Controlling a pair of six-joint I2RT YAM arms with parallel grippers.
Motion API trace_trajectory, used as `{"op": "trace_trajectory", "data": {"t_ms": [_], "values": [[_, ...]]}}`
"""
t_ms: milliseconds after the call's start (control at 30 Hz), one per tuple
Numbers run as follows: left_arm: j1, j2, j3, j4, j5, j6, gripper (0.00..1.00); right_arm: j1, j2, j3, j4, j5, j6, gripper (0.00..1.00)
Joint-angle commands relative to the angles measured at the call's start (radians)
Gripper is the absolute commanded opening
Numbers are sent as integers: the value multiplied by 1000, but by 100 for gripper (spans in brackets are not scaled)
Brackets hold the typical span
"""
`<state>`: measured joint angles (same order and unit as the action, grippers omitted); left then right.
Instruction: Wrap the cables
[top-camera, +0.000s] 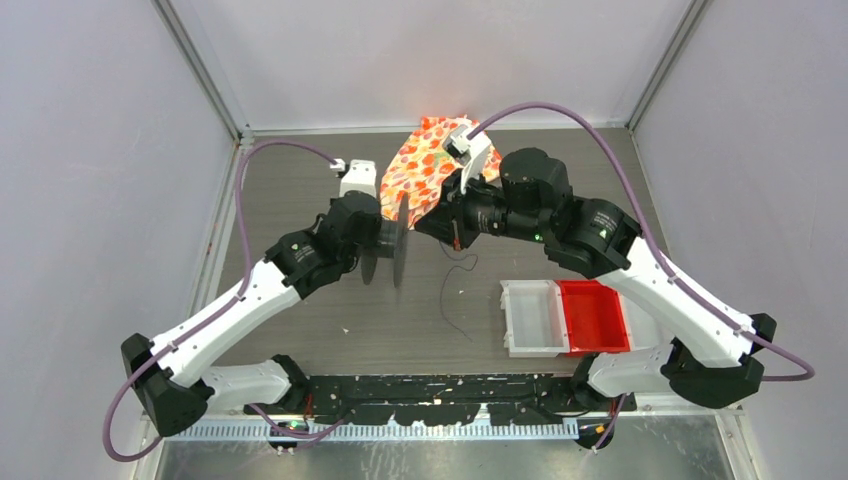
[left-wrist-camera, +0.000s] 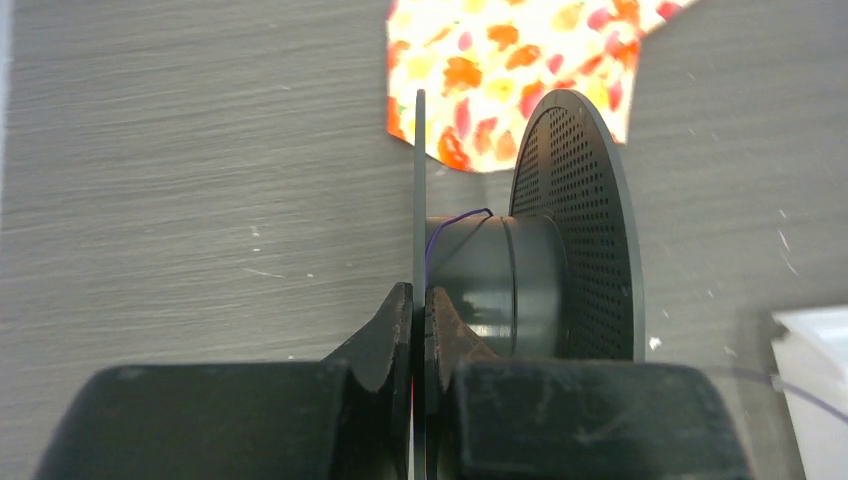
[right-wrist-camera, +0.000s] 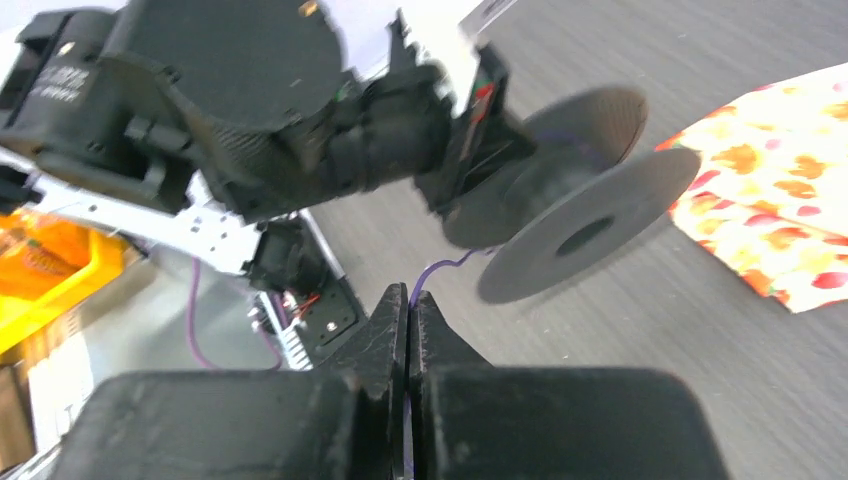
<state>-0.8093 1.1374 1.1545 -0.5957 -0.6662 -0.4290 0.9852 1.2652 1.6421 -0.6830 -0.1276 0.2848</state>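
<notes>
My left gripper (left-wrist-camera: 420, 310) is shut on the thin left flange of a black spool (left-wrist-camera: 500, 285), holding it above the table with its perforated flange (left-wrist-camera: 575, 220) on the right. A thin dark cable (left-wrist-camera: 455, 222) lies in a turn over the hub. My right gripper (right-wrist-camera: 408, 300) is shut on the cable (right-wrist-camera: 440, 270), which runs from its tips up to the spool (right-wrist-camera: 580, 215). In the top view the spool (top-camera: 385, 250) sits between the left gripper (top-camera: 372, 238) and the right gripper (top-camera: 428, 226). A loose strand of cable (top-camera: 445, 295) trails down onto the table.
A floral cloth (top-camera: 430, 165) lies at the back centre, just behind the spool. A white bin (top-camera: 532, 318) and a red bin (top-camera: 592, 315) stand side by side at the front right. The white bin's corner shows in the left wrist view (left-wrist-camera: 815, 370).
</notes>
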Motion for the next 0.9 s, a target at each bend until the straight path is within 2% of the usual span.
{"op": "trace_trajectory", "data": {"t_ms": [0, 167, 267, 533, 600, 733, 867], "values": [[5, -6, 4, 33, 211, 73, 0, -73, 28, 44, 48, 23, -43, 1], [5, -28, 0, 39, 422, 120, 0, -223, 39, -26, 108, -37, 1, 1], [7, -48, 30, 20, 511, 133, 0, -266, 57, -75, 107, -45, -6, 1], [15, -140, 100, 22, 509, 124, 0, -303, 48, -308, 213, -29, 49, 2], [16, -151, 125, 17, 502, 119, 0, -304, 51, -345, 227, -45, 71, 10], [16, -163, 180, -1, 470, 112, 0, -316, 57, -386, 232, -80, 96, 43], [16, -165, 246, -36, 429, 109, 0, -352, 24, -414, 233, -79, 102, 59]]}}
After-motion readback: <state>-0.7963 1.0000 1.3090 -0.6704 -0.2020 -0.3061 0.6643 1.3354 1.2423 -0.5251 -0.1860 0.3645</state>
